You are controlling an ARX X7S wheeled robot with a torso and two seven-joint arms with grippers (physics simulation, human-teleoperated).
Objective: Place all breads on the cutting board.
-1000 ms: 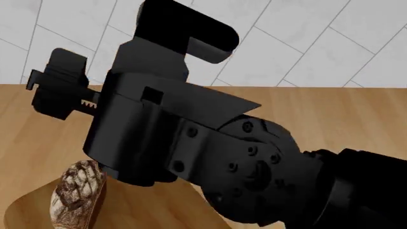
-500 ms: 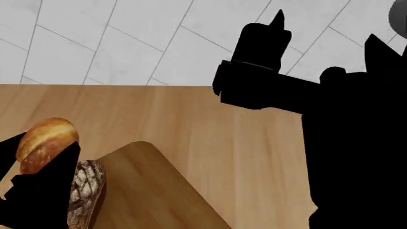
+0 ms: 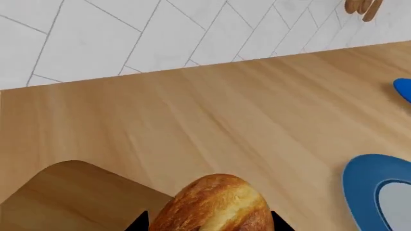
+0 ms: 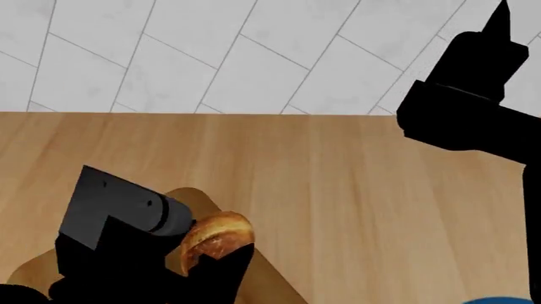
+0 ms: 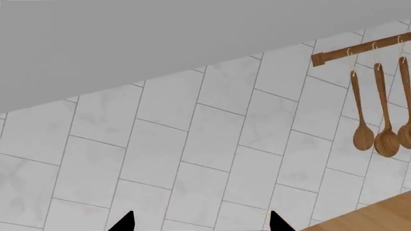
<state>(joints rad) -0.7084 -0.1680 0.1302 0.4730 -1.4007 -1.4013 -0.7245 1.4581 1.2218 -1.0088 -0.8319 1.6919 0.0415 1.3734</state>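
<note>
My left gripper [image 4: 215,253] is shut on a golden-brown glazed bun [image 4: 218,239], one of the breads, and holds it by the rounded corner of the tan cutting board [image 4: 196,197]. In the left wrist view the bun [image 3: 215,204] fills the space between the dark fingertips, with the board [image 3: 70,195] beside and below it. Whether the bun touches the board I cannot tell. My right gripper [image 5: 202,224] is open and empty, raised toward the tiled wall. The right arm [image 4: 460,114] is high at the right.
The left arm [image 4: 118,221] covers much of the board. Two blue plates [image 3: 376,192] [image 3: 404,89] lie on the pale wood countertop [image 4: 338,190] to the right of the board. Wooden spoons [image 5: 376,134] hang from a wall rail.
The left gripper has carried the bun rightward and lower, to the board's corner, and its arm now hides the dark loaf. The right arm has swung further right.
</note>
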